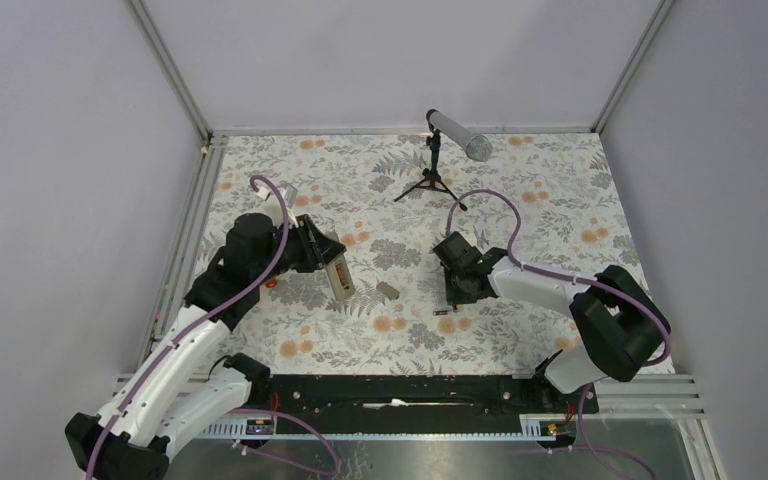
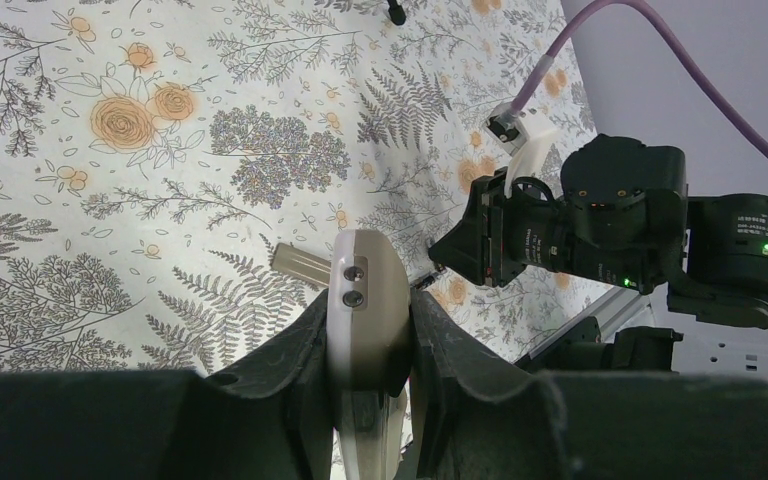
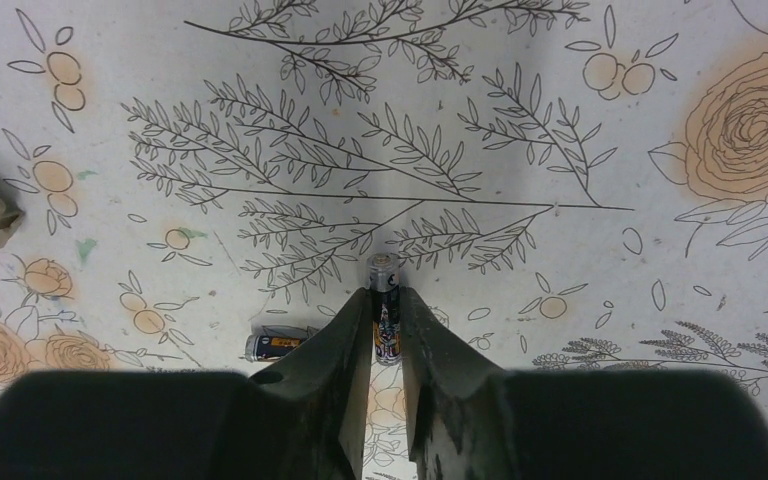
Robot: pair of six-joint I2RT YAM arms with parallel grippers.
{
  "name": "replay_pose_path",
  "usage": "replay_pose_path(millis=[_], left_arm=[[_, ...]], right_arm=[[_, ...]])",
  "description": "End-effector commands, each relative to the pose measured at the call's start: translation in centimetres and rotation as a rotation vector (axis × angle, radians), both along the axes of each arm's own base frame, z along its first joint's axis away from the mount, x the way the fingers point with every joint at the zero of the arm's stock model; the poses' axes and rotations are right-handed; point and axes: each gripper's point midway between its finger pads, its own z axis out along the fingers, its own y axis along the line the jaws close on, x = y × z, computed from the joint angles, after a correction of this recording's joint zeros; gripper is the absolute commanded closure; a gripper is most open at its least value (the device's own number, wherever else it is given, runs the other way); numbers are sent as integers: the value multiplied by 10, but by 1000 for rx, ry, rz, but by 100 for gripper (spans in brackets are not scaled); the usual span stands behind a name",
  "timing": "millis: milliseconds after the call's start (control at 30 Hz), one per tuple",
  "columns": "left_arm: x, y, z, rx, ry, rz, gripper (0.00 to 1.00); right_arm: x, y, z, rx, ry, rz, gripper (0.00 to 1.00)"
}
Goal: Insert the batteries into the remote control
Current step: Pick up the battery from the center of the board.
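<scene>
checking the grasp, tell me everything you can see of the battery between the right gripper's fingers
The battery is a slim dark cylinder with a printed label and a silvery end pointing away from the wrist. It sits lengthwise between the fingers of the right gripper, pressed on both sides, its tip poking past them. Whether it touches the floral cloth is unclear.

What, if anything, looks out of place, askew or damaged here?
Nothing looks damaged or spilled. The only loose bits are the grey cover lying on the table apart from the remote, which the left gripper holds, and a second battery lying flat beside the gripped battery in the right gripper.
</scene>
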Motion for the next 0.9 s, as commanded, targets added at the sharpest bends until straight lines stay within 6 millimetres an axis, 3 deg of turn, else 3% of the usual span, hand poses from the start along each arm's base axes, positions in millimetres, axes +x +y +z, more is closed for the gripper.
replay_pose_path(millis=[0, 233, 333, 400, 500, 600, 733, 867], left_arm=[[2, -3, 18, -49, -68, -12, 100], [3, -2, 18, -50, -66, -13, 100], [3, -2, 19, -50, -67, -14, 100], [3, -2, 18, -50, -67, -15, 100], [3, -2, 19, -51, -70, -13, 100], [3, -1, 20, -51, -72, -10, 100], [3, 0, 19, -50, -70, -7, 100], [5, -1, 20, -52, -72, -4, 100]], right_arm=[[7, -1, 6, -40, -23, 4, 79], [7, -3, 4, -49, -23, 21, 87], [5, -4, -1, -59, -6, 34, 69], [2, -6, -7, -73, 14, 36, 65], [-1, -9, -13, -89, 27, 30, 69], [-1, -12, -12, -101, 20, 23, 80], [10, -13, 4, -91, -58, 1, 87], [23, 2, 40, 64, -213, -2, 89]])
